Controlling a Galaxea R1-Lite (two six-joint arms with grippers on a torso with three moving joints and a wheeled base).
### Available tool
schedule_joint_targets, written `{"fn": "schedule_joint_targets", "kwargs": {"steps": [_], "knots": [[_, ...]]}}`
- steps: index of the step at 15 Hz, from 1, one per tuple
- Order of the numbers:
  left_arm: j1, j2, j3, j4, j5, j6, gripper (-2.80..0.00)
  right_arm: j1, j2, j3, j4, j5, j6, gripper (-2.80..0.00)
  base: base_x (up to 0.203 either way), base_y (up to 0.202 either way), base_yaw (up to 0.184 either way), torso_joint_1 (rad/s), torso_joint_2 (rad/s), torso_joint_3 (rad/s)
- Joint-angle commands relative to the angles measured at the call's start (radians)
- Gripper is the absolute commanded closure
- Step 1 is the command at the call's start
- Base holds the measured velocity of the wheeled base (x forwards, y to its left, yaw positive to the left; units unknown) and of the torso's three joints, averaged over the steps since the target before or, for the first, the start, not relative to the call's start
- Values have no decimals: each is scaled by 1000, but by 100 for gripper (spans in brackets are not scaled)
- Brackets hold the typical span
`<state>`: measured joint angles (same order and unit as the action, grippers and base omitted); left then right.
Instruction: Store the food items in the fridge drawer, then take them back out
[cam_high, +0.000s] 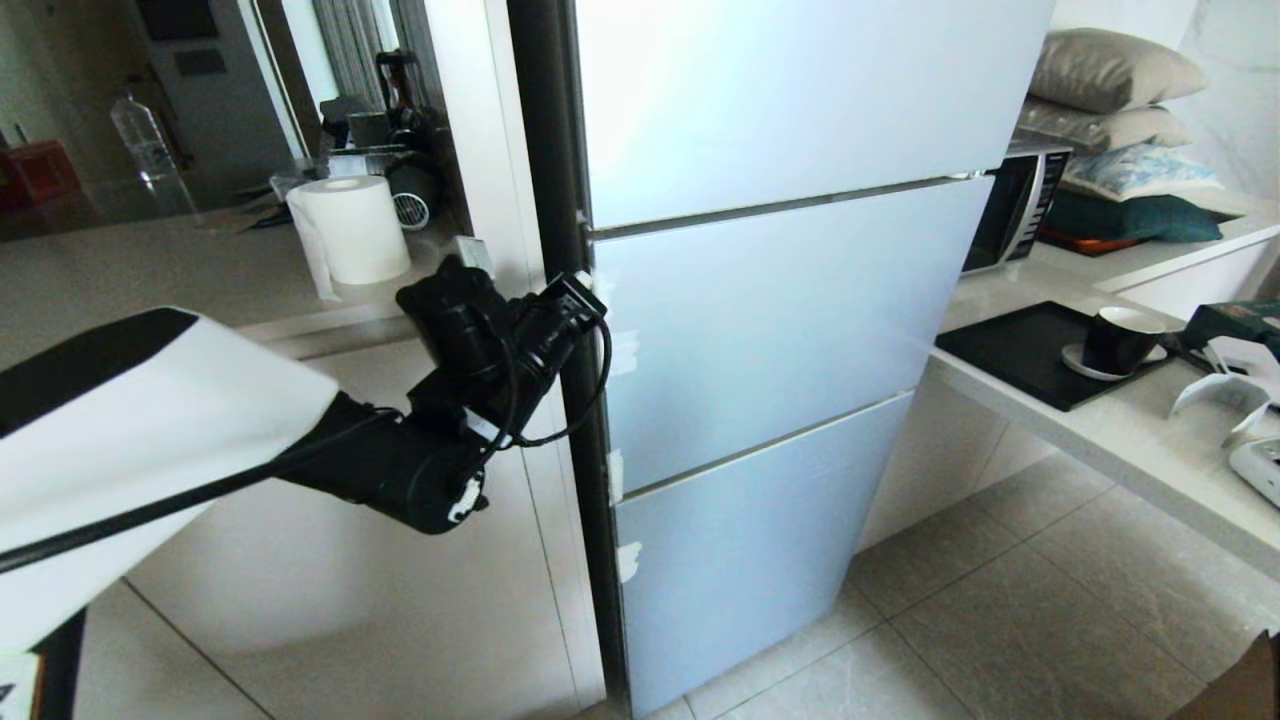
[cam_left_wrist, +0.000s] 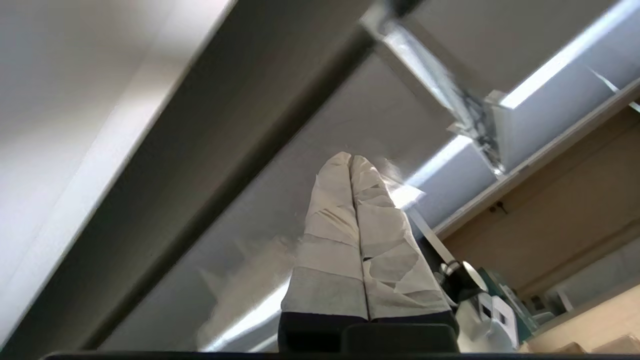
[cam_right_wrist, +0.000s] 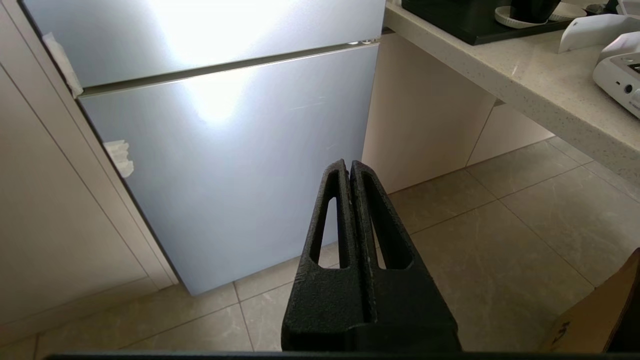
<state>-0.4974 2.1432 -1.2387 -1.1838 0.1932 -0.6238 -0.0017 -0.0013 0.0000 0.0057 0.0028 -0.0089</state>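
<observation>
Head view: one fridge (cam_high: 790, 330), three closed door panels; food items and drawer not visible. One left pincer (cam_high: 580, 290), tips together, at the middle panel's left edge. One right pincer (cam_right_wrist: 350, 167), tips together, empty, above the floor (cam_right_wrist: 500, 250). Two surfaces (cam_high: 1100, 420), one cup (cam_high: 1115, 340).

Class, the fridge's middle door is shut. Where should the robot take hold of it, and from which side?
The middle door has a flat front with no handle, so probably grip its left edge, coming from the left. White tape patches mark that edge, next to the dark gap beside it. The left hand, fingers together, is at the door's upper left corner.
</observation>
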Motion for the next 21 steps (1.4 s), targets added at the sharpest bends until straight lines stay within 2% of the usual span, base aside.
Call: {"fn": "schedule_joint_targets", "kwargs": {"steps": [1, 8, 12, 21], "knots": [[0, 21, -19, -7, 4, -2, 0, 0, 1, 0, 0, 0, 0, 0, 0, 0, 0, 0, 0, 0], [-10, 43, -43, -7, 5, 4, 0, 0, 1, 0, 0, 0, 0, 0, 0, 0, 0, 0, 0, 0], [-4, 97, -126, 2, 78, 35, 0, 0, 1, 0, 0, 0, 0, 0, 0, 0, 0, 0, 0, 0], [-45, 86, -114, -2, 43, 32, 0, 0, 1, 0, 0, 0, 0, 0, 0, 0, 0, 0, 0, 0]]}}
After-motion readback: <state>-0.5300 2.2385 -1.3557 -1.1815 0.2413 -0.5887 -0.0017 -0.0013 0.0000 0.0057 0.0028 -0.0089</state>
